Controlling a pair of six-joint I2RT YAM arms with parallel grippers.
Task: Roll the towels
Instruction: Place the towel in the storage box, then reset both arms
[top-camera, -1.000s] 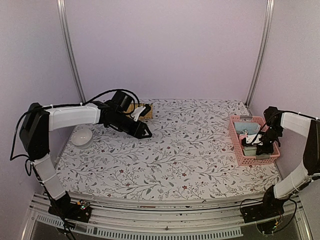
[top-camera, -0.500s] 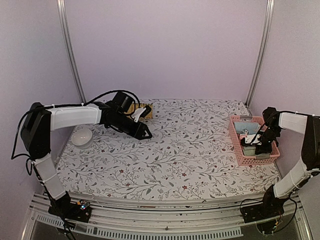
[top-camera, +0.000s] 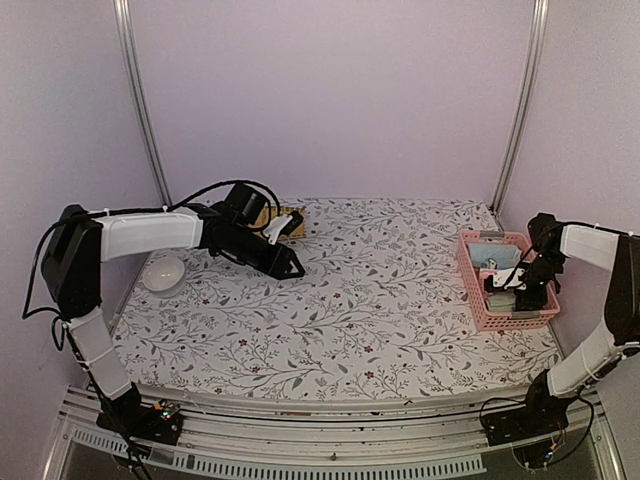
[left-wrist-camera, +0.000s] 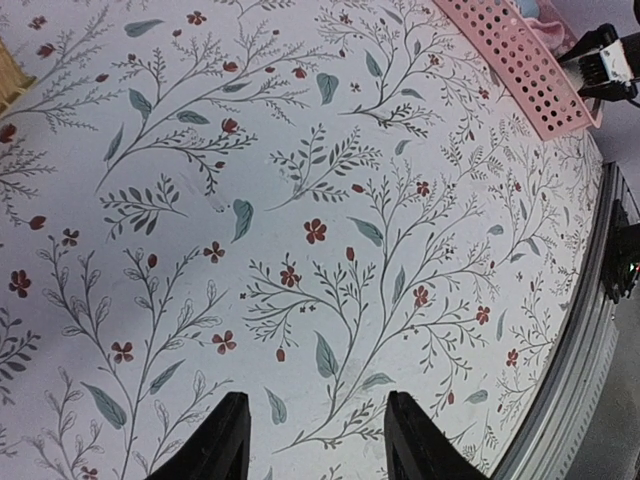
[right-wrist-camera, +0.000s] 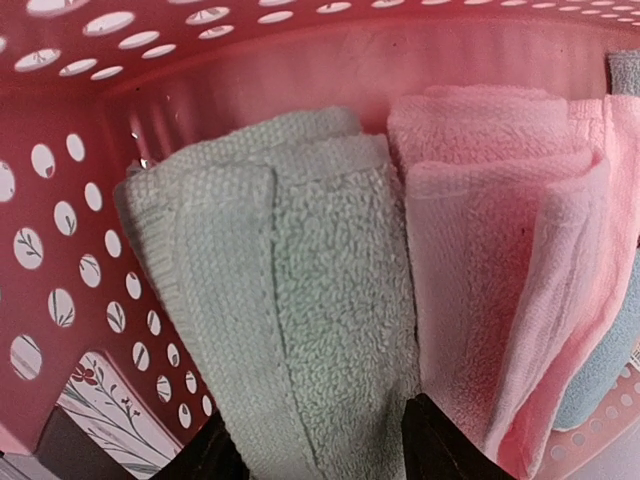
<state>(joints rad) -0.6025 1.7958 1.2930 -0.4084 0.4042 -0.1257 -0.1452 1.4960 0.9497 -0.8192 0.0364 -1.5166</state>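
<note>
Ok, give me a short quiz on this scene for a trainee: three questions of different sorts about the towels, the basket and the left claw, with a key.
1. True or false: the green towel lies inside the pink basket.
2. Which towel sits right beside the green towel? A. the pink towel B. a white towel C. none
3. What does the left claw hold?
Key: 1 true. 2 A. 3 nothing; it is open above the floral tablecloth.
</note>
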